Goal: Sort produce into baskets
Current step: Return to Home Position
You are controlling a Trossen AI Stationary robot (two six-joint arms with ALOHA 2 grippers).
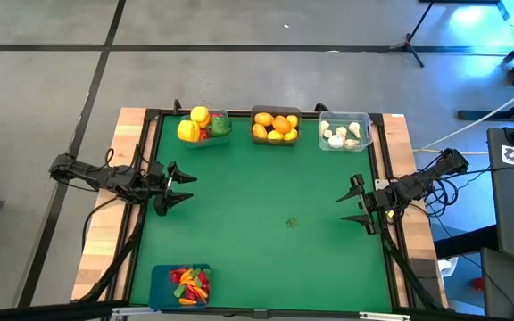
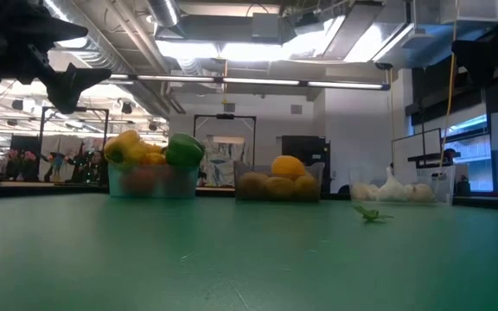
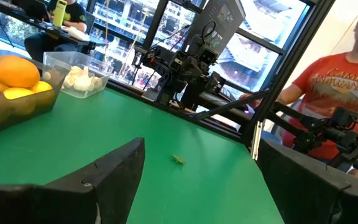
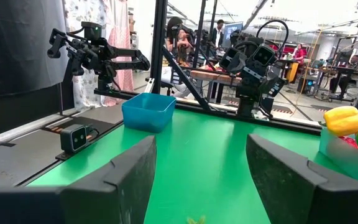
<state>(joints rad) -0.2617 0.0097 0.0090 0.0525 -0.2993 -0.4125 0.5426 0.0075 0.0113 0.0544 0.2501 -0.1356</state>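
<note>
Green table (image 1: 266, 192), filled baskets (image 1: 157, 283) at its edges, far from left gripper (image 1: 192, 188) and right gripper (image 1: 341, 208), fingers (image 3: 104, 180) spread

- A robotics lab in an open industrial hall.
- High view: bare grey concrete floor (image 1: 239, 89), a tripod stand (image 1: 410, 43) upper right, loose cables (image 1: 493, 111) at right.
- Low view, top: exposed ceiling ducts (image 2: 128, 43) and strip lights (image 2: 258, 49).
- Left wrist view, upper left: tall windows (image 3: 129, 25).
- Right wrist view, upper right: workbenches (image 4: 229, 74) with people (image 4: 219, 31).
</note>
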